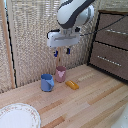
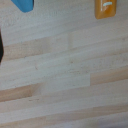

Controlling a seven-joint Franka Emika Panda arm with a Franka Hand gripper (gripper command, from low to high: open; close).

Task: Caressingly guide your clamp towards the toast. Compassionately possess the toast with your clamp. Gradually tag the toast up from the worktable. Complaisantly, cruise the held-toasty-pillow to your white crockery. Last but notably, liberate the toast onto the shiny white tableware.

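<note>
Nearest the exterior camera, at the bottom corner on the exterior view's left, lies the white plate (image 1: 17,118) with its thin brownish patterned rim, partly cut off by the frame edge. It rests on the pale plank table (image 1: 85,105), whose long boards run slantwise across the view.

Farther back stand two cups close together: a blue cup (image 1: 47,82) and, just behind it toward the exterior view's right, a pink cup (image 1: 61,73). Near the pink cup, on the exterior view's right of both cups, the toast (image 1: 72,85) lies flat on the wood. It is a small orange-yellow slice, and its long axis runs slantwise, from the end near the pink cup down toward the exterior view's right and the camera. It is well apart from the plate, with the blue cup roughly between them.

High above the cups hangs the claw (image 1: 61,51) on the white-and-grey arm, its short blue-tipped fingers (image 1: 68,50) pointing down with a visible gap between them, spread and gripping nothing. It hangs in the air well clear of the toast.

From the wrist view, mostly bare planks show, with the toast (image 2: 106,8) at one edge and a corner of the blue cup (image 2: 24,4) at the same edge, well apart.

Behind the table are a woven screen (image 1: 30,35) and a dark drawer cabinet (image 1: 111,42).
</note>
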